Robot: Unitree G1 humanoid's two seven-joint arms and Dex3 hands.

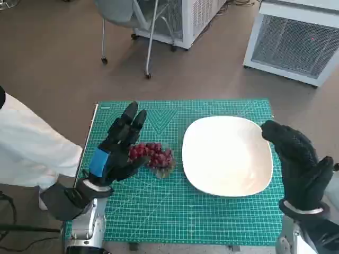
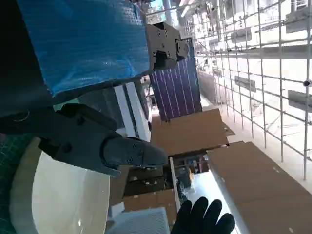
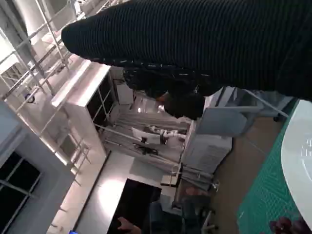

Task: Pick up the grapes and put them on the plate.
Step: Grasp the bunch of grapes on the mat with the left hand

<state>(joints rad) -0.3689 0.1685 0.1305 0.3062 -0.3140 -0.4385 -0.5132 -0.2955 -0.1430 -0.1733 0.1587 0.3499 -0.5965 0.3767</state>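
Green gridded cutting mat covers the bench. Wide white plate as landmark: right hand beside its right edge, holding nothing, fingers loosely spread. Red grape bunch lies just beside the plate's other side, on the mat. Left hand over the bunch, fingers extended, not closed. Risk: a shallow grasp could shed loose grapes.

- The mat lies on the table and covers most of its top.
- The plate sits on the mat's right half.
- The grapes lie on the mat just left of the plate, near but apart from it.
- The left hand is at the grapes' left side, fingers reaching past them.
- The right hand is at the plate's right edge.
- A chair and two cabinets stand on the floor behind the table.
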